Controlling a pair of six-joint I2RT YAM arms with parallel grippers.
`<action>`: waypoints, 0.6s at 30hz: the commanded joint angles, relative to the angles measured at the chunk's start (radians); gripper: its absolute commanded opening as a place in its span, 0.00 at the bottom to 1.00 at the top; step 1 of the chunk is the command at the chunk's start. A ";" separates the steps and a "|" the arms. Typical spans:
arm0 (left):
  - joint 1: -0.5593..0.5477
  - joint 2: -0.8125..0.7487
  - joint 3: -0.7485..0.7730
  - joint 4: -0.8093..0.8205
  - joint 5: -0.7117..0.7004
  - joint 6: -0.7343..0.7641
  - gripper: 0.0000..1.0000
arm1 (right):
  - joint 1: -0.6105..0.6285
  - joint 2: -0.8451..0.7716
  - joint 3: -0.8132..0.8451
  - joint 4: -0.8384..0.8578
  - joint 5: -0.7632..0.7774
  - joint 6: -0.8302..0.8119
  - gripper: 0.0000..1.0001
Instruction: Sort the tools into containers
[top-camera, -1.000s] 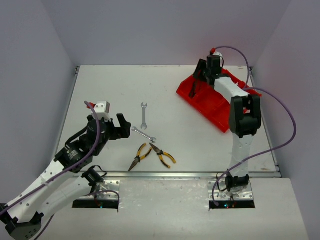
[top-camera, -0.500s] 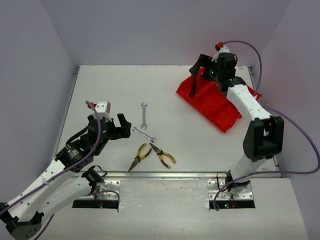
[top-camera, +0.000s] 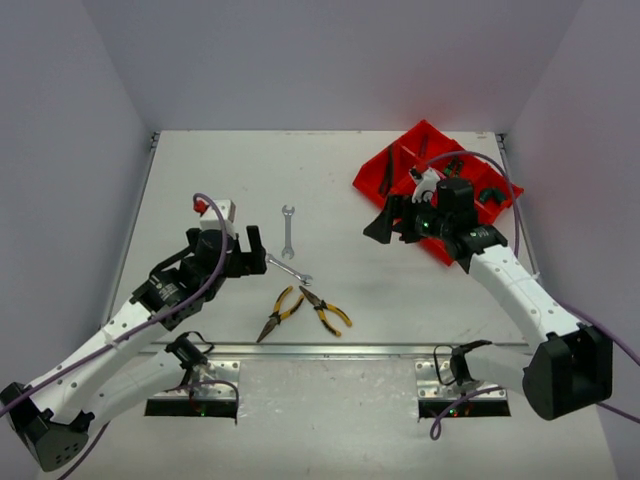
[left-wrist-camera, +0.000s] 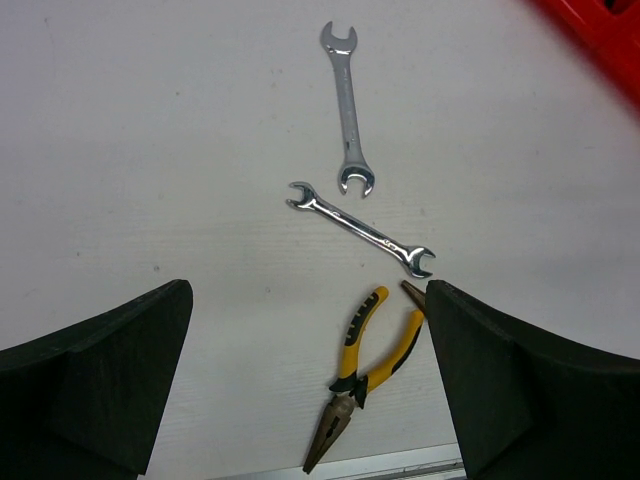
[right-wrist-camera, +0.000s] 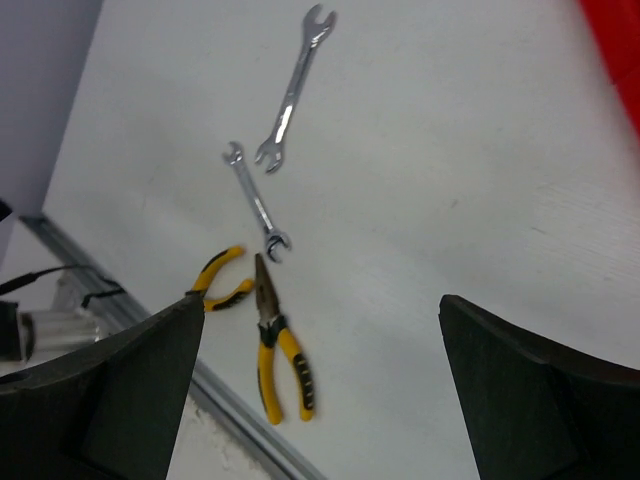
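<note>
LEFT TO RIGHT: The left hand (top-camera: 257, 252) is reaching out well above the white surface (top-camera: 200, 170). Its two black fingers (left-wrist-camera: 100, 380) are standing wide apart and gripping nothing. Just ahead of its fingertips an angled silver wrench (top-camera: 288, 269) is lying flat, its closer end almost at the hand. Farther out from the hand a second silver wrench (top-camera: 288, 232) is lying straight, close to the first but not touching it.

Beside the angled wrench, toward the arm bases, two yellow-handled pliers are lying next to each other. The left pliers (top-camera: 279, 312) is showing between the left hand's fingers in its wrist view, with its nose pointing back toward the hand. The right pliers (top-camera: 327, 310) is pointing its nose at the far end of the angled wrench, just beside it.

The right hand (top-camera: 380, 226) is hanging above the surface between these loose tools and the red tray (top-camera: 366, 186). Its fingers are spread wide, empty, and aiming toward the wrenches and pliers, which are all lying well ahead of it.

The tray is sitting at an angle just behind and beside this hand, at the far right of the surface. A long dark tool (top-camera: 387, 170) is lying in the compartment nearest the right hand's fingertips. More dark-handled tools (top-camera: 455, 165) are lying in compartments farther behind the hand, too small to name by kind. The right arm (top-camera: 500, 265) is crossing the tray's near corner and hiding part of it.
</note>
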 joint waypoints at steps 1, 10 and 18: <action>0.020 -0.036 0.017 0.031 -0.003 -0.002 1.00 | 0.021 -0.010 0.004 0.068 -0.361 0.013 0.99; 0.022 -0.047 0.016 0.037 0.012 0.004 1.00 | 0.515 0.231 0.188 -0.272 0.417 -0.126 0.93; 0.022 -0.066 0.013 0.040 0.017 0.006 1.00 | 0.699 0.479 0.314 -0.378 0.619 -0.140 0.76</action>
